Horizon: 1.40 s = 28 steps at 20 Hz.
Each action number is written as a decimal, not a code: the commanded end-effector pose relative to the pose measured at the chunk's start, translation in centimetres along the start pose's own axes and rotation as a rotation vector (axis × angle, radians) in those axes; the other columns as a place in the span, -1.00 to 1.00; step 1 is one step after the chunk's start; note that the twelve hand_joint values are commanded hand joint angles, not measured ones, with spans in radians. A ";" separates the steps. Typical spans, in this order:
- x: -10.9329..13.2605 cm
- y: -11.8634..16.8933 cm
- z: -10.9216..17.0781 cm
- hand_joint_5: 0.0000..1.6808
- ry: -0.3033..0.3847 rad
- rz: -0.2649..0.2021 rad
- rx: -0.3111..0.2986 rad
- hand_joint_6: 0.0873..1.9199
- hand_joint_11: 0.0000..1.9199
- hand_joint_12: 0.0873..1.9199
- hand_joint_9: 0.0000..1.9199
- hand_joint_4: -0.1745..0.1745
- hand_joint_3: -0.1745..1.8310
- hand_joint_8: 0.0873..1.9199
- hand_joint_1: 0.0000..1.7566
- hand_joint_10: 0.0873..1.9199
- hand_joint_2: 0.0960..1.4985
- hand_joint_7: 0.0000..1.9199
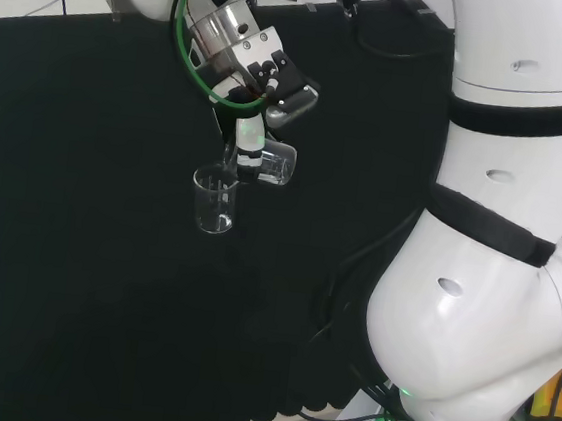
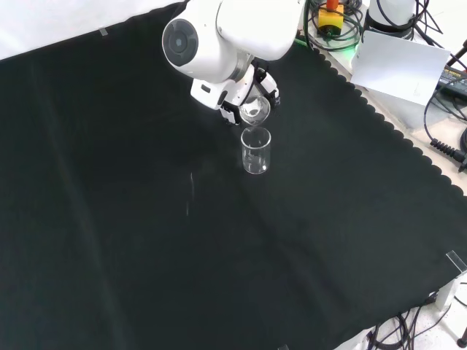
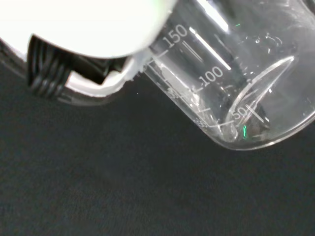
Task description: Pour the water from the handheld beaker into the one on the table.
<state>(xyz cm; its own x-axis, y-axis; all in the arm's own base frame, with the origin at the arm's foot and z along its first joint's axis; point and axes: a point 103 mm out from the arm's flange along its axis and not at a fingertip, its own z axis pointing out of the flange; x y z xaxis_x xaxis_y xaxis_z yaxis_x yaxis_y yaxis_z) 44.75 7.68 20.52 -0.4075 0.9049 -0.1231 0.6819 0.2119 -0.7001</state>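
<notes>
Glass everywhere, hard to read against black cloth. Two beakers counted: one upright on the counter [image 1: 73,279], one tipped well over in the hand [image 1: 252,133]. Held beaker [image 1: 274,162] gripped by curled fingers, its mouth just above the rim of the standing beaker [image 1: 214,199]; same pairing in the front view, held beaker [image 2: 255,111] over the standing one [image 2: 256,150]. Mid-pour, by the look of it. Close up, a little water pooled low in the tilted held beaker [image 3: 236,93], though possibly only glare. Probably next: more tilt, lip kept over the rim below until drained, then levelling off. One arm, one hand.
</notes>
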 end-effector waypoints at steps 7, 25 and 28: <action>0.6 -0.1 -0.2 0.59 -0.025 0.026 0.046 -0.44 0.49 -0.45 0.84 -1.00 -0.01 -0.47 0.51 -0.73 -0.38 0.45; 1.5 -0.7 -0.8 0.58 -0.047 0.073 0.089 -0.42 0.50 -0.44 0.84 -1.00 -0.01 -0.46 0.51 -0.70 -0.38 0.45; 1.7 -0.7 -0.9 0.58 -0.055 0.079 0.097 -0.42 0.50 -0.44 0.83 -1.00 -0.01 -0.45 0.51 -0.70 -0.38 0.44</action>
<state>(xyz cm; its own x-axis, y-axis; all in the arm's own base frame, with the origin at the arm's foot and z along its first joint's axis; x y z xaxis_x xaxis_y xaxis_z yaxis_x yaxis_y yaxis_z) 44.16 9.14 21.31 -0.3884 0.8985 -0.2047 0.6549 0.1129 -0.7473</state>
